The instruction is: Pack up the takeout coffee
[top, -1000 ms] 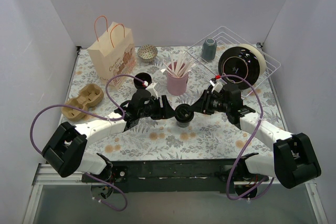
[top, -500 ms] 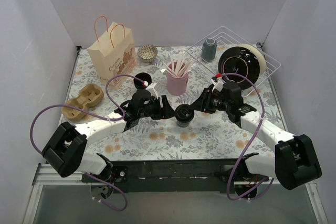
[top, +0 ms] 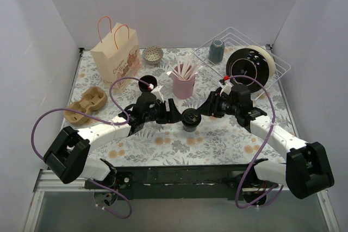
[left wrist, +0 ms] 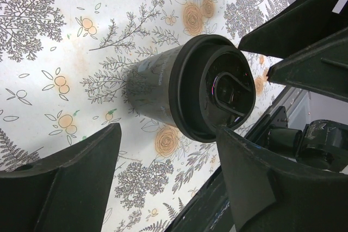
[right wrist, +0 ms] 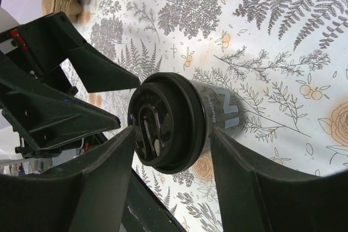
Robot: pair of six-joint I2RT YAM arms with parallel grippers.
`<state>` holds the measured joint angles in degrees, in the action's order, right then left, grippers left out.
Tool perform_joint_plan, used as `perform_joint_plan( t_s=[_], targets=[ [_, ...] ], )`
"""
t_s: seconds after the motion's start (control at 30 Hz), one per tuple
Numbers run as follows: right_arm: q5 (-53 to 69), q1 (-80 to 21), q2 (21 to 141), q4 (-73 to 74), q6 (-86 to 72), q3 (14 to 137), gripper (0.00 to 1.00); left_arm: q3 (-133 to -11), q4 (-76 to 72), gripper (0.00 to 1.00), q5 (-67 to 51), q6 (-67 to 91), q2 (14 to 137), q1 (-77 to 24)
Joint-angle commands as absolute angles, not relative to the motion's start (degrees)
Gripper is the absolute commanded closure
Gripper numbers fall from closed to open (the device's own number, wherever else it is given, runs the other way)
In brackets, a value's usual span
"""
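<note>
- Found the takeout coffee (top: 190, 118) upright near the middle of the tabletop (top: 217, 145).
- Found left jaws wide, flanking it.
- Found right jaws parted too, flanking it closely.

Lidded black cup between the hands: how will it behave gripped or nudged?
Coffee cup likely dents if squeezed: thin disposable wall. Glossy lid looks slippery; grip the body. Base narrower than top, so a high push may tip it.

The takeout coffee (top: 190, 118) stands mid-frame on the table (top: 217, 142), the left pincer (top: 176, 113) left of it, the right pincer (top: 204, 110) right.
</note>
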<state>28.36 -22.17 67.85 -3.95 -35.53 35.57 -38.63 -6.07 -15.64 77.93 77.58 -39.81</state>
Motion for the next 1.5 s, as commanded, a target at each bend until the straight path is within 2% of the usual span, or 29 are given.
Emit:
perform_joint_plan(
  t_s=[0.0, 0.43, 0.83, 1.07, 1.3, 1.47],
  targets=[
    [30.59, -22.06, 68.03, -4.66, -32.96, 37.53, 0.35, -41.22, -7.29, 0.29, -16.08, 75.76, 76.99, -39.64],
    [30.59, -22.06, 69.96, -4.39, -31.03, 37.44, 0.36, -44.47, -11.51, 0.32, -21.79, 74.71, 84.46, -39.64],
    [30.85, -22.15, 71.81, -7.56, -30.85, 33.75, 0.55, -43.95, -11.87, 0.34, -20.39, 73.39, 88.5, -39.55],
    [30.06, -22.15, 71.46, -7.73, -30.5, 33.05, 0.64, -45.7, -7.92, 0.33, -16.71, 71.81, 86.31, -39.64],
    [30.59, -22.06, 71.19, -7.56, -30.94, 33.92, 0.64, -49.92, -0.8, 0.28, -8.98, 69.44, 81.83, -39.64],
    [30.67, -22.15, 71.02, -7.47, -31.2, 34.01, 0.65, -52.38, 2.37, 0.32, -8.25, 66.89, 78.4, -39.64]
  ],
)
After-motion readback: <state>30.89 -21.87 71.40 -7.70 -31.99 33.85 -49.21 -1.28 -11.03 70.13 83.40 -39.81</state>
